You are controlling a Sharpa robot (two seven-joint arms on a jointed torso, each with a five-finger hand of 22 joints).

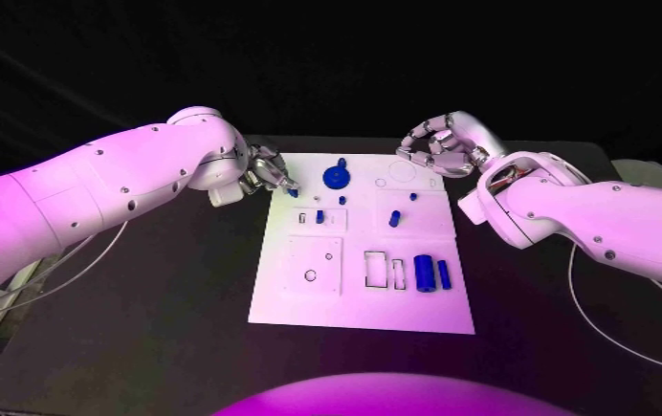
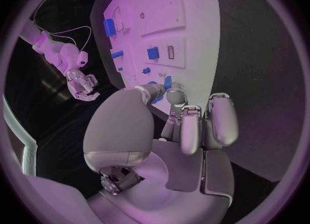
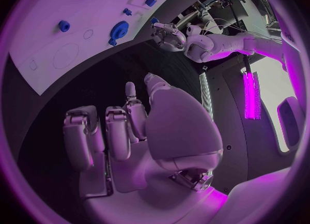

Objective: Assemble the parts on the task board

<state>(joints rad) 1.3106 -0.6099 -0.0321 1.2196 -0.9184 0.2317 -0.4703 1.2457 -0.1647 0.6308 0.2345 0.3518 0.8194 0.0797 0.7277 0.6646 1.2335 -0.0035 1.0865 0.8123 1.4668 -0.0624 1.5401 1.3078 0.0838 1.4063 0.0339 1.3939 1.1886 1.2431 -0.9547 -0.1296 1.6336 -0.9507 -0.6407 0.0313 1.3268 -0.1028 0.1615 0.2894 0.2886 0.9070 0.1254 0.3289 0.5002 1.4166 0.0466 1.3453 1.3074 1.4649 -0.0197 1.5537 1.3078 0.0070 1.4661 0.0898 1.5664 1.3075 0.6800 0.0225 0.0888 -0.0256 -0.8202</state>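
Pick-up step: left hand [image 1: 262, 175] pinching small blue part [image 1: 291, 191] at task board [image 1: 362, 313] upper-left edge; right hand [image 1: 442, 145] empty, fingers curled; insertion judged next.

Task board [image 1: 362, 296] at table centre, bearing blue parts including a gear [image 1: 336, 178]. Left hand [image 1: 266, 176] pinches a small blue part [image 1: 291, 191] at the board's far-left corner; right hand [image 1: 440, 146] hovers curled, far right.

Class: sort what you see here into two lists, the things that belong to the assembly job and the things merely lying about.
Job: task board; blue gear; blue cylinder; small blue part pinched by the left robot hand; right robot hand, holding nothing.

Lying about: black table; cables.
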